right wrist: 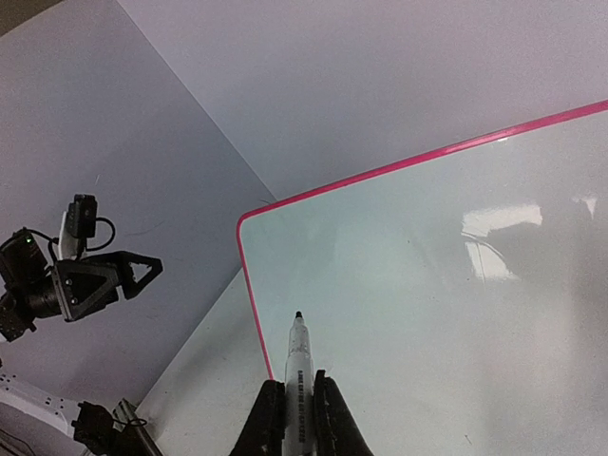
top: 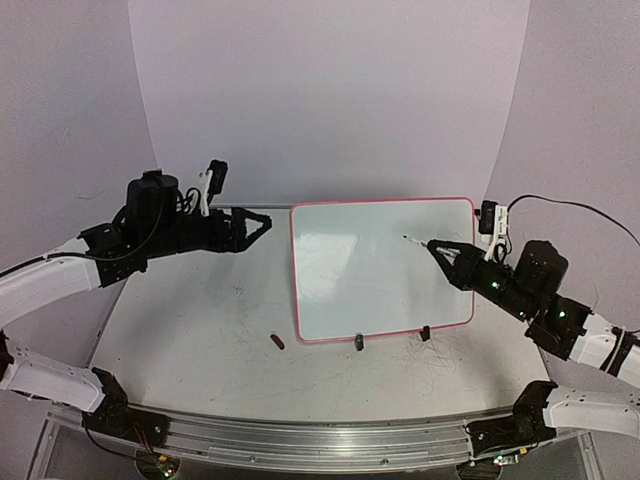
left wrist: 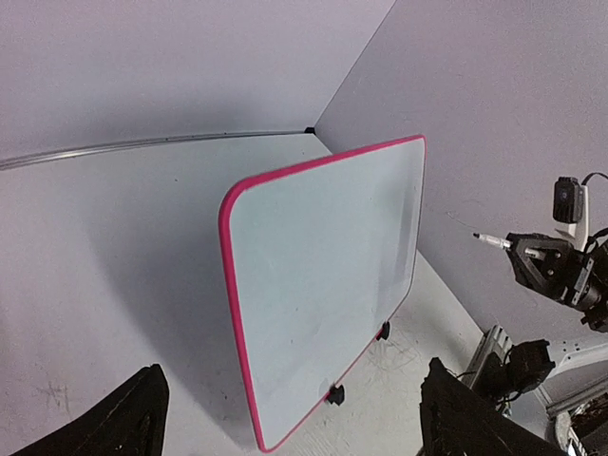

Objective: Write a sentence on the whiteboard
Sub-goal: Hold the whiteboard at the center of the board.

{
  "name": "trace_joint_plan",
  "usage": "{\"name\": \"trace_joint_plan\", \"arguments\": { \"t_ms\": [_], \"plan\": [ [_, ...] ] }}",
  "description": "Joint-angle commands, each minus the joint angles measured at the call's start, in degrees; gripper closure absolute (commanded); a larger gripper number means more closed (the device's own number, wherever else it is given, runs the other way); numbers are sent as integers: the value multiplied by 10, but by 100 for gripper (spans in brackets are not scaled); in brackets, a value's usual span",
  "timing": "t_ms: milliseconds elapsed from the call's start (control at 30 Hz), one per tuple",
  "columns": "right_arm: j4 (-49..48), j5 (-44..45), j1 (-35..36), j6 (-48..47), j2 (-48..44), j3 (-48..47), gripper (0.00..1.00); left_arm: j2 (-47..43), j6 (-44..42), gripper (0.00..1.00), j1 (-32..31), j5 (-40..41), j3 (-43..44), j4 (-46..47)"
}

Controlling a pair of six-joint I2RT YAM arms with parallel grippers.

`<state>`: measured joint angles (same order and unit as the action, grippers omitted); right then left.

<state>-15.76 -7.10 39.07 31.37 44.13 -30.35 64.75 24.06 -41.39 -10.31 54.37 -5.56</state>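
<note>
The whiteboard (top: pixel 380 270) stands tilted on two black clip feet at mid table, pink-framed, its surface blank. My right gripper (top: pixel 443 252) is shut on a white marker (top: pixel 415 241), uncapped, whose black tip points at the board's upper right part. From the left wrist the marker (left wrist: pixel 489 239) shows a gap to the whiteboard (left wrist: pixel 323 275). In the right wrist view the marker (right wrist: pixel 298 361) sticks out between the right gripper's (right wrist: pixel 298 404) fingers, over the whiteboard (right wrist: pixel 456 313). My left gripper (top: pixel 266 227) hangs open and empty just left of the board's upper left corner; its view shows the left gripper (left wrist: pixel 299 418) spread wide.
A small dark red cap (top: pixel 277 341) lies on the scuffed grey table (top: pixel 190 320) left of the board's lower corner. A metal rail (top: pixel 320 435) runs along the near edge. Pale purple backdrop walls (top: pixel 330 90) close the back and both sides.
</note>
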Motion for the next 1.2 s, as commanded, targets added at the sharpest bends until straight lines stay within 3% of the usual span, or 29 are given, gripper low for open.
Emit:
{"name": "trace_joint_plan", "arguments": {
  "t_ms": [0, 133, 300, 933, 1167],
  "plan": [
    [10, 10, -1, 12, 20, -46, 100, 73, -35, 7, 14, 14, 95, 39],
    [18, 12, -1, 21, 55, -76, 100, 122, -10, 4, 64, -28, 128, 49],
    [30, 24, 0, 33, 81, -103, 100, 149, -3, 0, 116, -90, 107, 73],
    [42, -46, 0, -19, 162, -169, 100, 190, 7, 5, 128, -193, 53, 145],
    [15, -62, 6, -34, 183, -181, 100, 245, 79, 7, 128, -178, 120, 146]
  ]
}}
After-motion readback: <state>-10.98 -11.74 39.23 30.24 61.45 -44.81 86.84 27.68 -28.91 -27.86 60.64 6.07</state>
